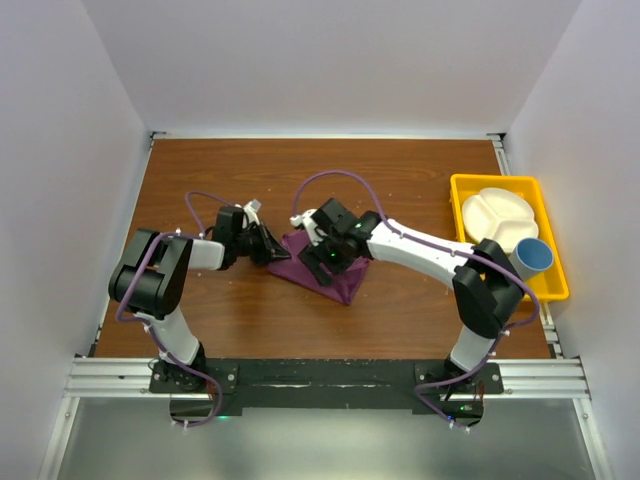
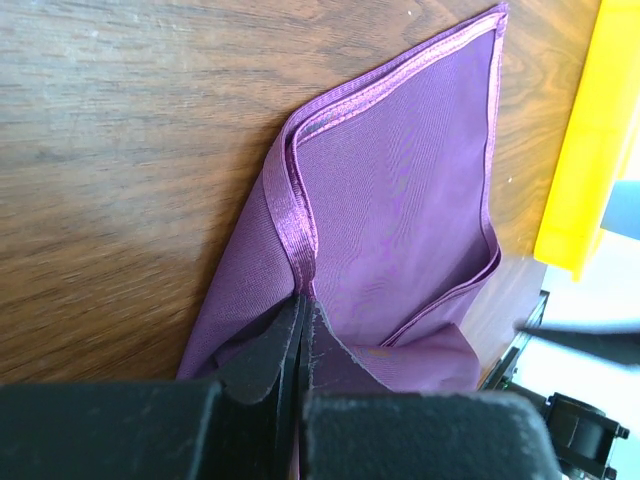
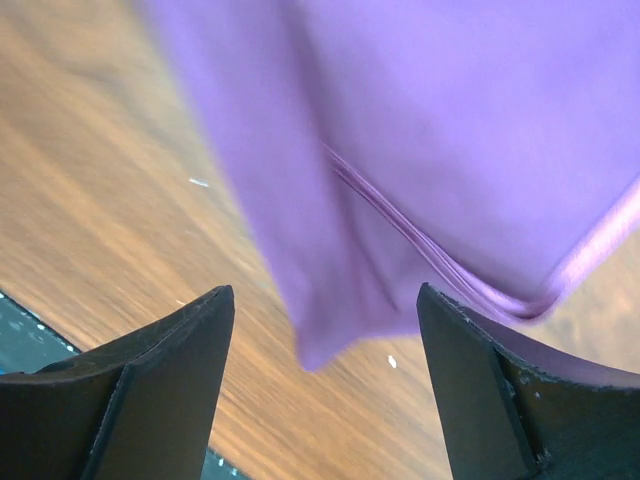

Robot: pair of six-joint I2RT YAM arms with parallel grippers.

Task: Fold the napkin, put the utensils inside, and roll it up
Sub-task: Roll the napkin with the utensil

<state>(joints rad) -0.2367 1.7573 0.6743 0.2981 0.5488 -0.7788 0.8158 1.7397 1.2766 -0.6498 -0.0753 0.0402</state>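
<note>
The plum-purple napkin [image 1: 335, 272] lies folded over itself at the table's middle, and its hemmed edges show in the left wrist view [image 2: 400, 200]. My left gripper [image 1: 277, 249] is shut on the napkin's left edge, pinching the folded hem [image 2: 300, 300]. My right gripper [image 1: 328, 262] hovers over the napkin with its jaws wide apart and empty. In the right wrist view a napkin corner [image 3: 330, 330] hangs between the open fingers above the wood. No utensils are in view.
A yellow tray [image 1: 555, 275] stands at the right edge, holding a white divided plate [image 1: 498, 215] and a blue cup [image 1: 533, 256]. The tray's edge also shows in the left wrist view [image 2: 585, 150]. White walls enclose the brown table [image 1: 220, 310].
</note>
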